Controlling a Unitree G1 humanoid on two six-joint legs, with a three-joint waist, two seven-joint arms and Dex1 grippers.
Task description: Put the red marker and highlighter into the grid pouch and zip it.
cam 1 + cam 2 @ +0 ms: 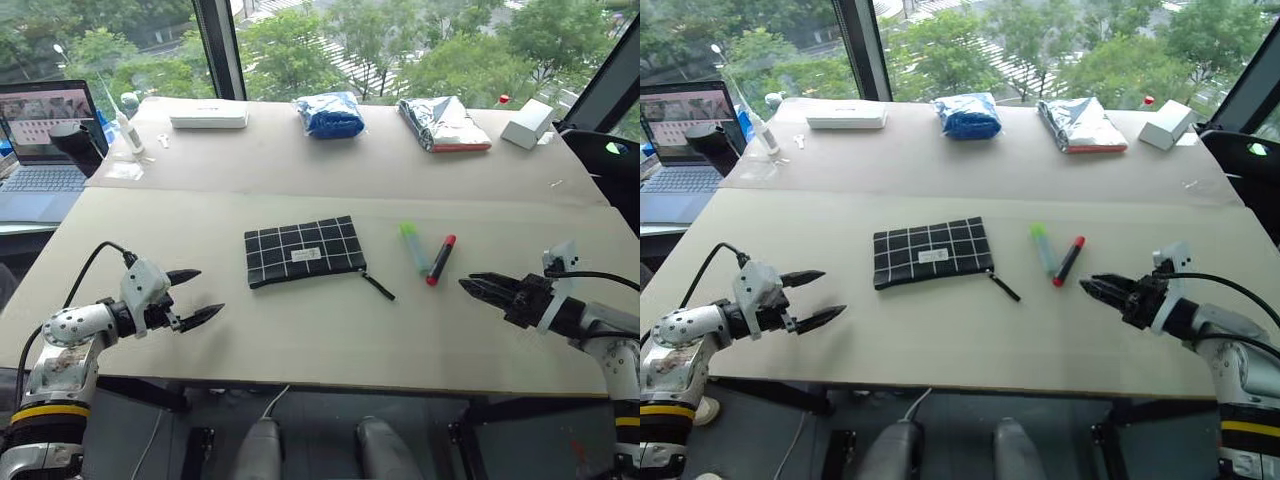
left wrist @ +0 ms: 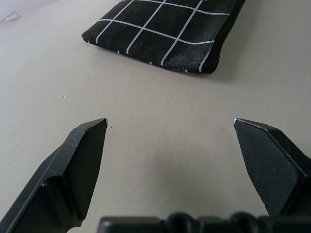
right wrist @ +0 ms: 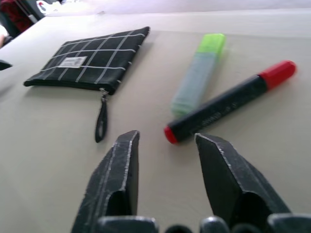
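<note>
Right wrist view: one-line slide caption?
Right gripper half open above the red marker, highlighter beside it, grid pouch zipped shut beyond.

Pouch, highlighter and marker flat on my worktop.
I see the grid pouch [image 1: 303,251] mid-worktop, strap toward the near edge; the green highlighter [image 1: 414,246] and red marker [image 1: 440,259] lie to its right, near ends meeting in a V.

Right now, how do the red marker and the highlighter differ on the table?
The red marker has a slim black barrel with red ends; the highlighter is a thicker pale green pen with a brighter green cap. The marker leans its far end toward the robot's right, while the highlighter leans slightly left, so they form a V that nearly meets at the near ends. Both lie flat right of the grid pouch, untouched.
</note>
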